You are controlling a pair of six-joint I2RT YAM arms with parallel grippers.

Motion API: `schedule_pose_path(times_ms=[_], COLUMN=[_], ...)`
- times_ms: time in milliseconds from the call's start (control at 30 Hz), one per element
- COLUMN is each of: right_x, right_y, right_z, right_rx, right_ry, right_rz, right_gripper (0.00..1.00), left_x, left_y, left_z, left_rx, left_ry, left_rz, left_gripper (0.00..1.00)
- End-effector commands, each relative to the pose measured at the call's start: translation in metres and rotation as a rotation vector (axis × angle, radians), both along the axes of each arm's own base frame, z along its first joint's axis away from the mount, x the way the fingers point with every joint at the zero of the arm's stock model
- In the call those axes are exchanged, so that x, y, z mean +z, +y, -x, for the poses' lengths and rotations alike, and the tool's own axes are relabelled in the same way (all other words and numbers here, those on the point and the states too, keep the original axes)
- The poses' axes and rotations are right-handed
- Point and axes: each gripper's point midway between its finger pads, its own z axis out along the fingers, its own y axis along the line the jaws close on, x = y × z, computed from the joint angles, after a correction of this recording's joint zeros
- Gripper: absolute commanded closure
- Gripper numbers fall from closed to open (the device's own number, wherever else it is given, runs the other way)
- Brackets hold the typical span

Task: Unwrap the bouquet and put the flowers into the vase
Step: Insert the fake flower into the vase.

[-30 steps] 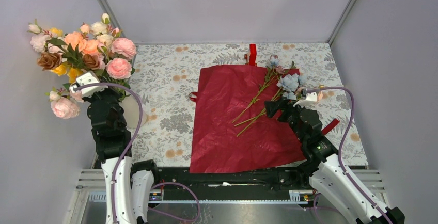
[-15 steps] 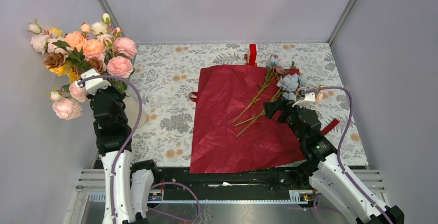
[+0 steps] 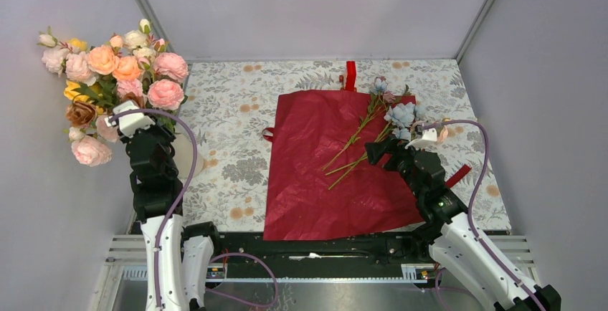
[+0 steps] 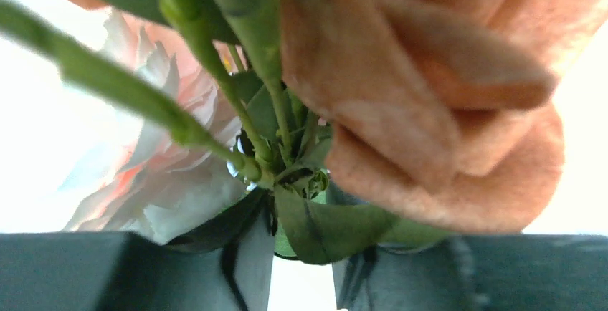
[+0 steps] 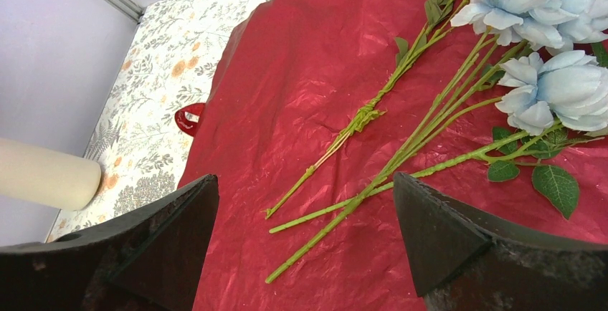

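The bouquet is undone: its dark red wrapping paper [image 3: 323,182] lies flat mid-table. On it lie the flowers [image 3: 391,121], pale blue blooms [image 5: 552,89] at the far right and thin green stems [image 5: 401,157] running toward the near left. My right gripper [image 3: 380,150] hovers well above the stem ends, its jaws [image 5: 305,178] wide open and empty. The white vase [image 3: 188,157] stands at the left, half hidden by my left arm. My left gripper [image 3: 123,112] is up among big roses, jaws [image 4: 301,254] slightly apart, with a leaf and stems at their tips.
A large peach, pink and yellow rose bunch [image 3: 115,67] fills the far left corner around my left gripper. A small red upright object [image 3: 350,74] stands at the back edge. Red ribbon pieces [image 3: 267,135] lie beside the paper. Walls close in on both sides.
The left jaws have parted from shut. The left wrist moved slightly down, and the rose bunch turned, its brown rose sinking. The right arm barely moved.
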Motion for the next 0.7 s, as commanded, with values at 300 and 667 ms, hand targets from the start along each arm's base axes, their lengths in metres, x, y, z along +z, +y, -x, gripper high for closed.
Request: schedule_pose_path(times_ms=[300, 667], right_x=[0.005, 0.005], right_y=[0.004, 0.008], right_z=[-0.003, -0.004], right_rx=[0.015, 0.027], right_ry=[-0.013, -0.011], right_rz=[-0.021, -0.026], right_gripper=[0.03, 0.03], left_x=[0.047, 0.055], left_y=[0.001, -0.004], left_z=[0.024, 0.016], left_rx=[0.040, -0.003], left_ry=[-0.134, -0.159], left_rz=[-0.015, -0.023], left_gripper=[0.55, 0.69])
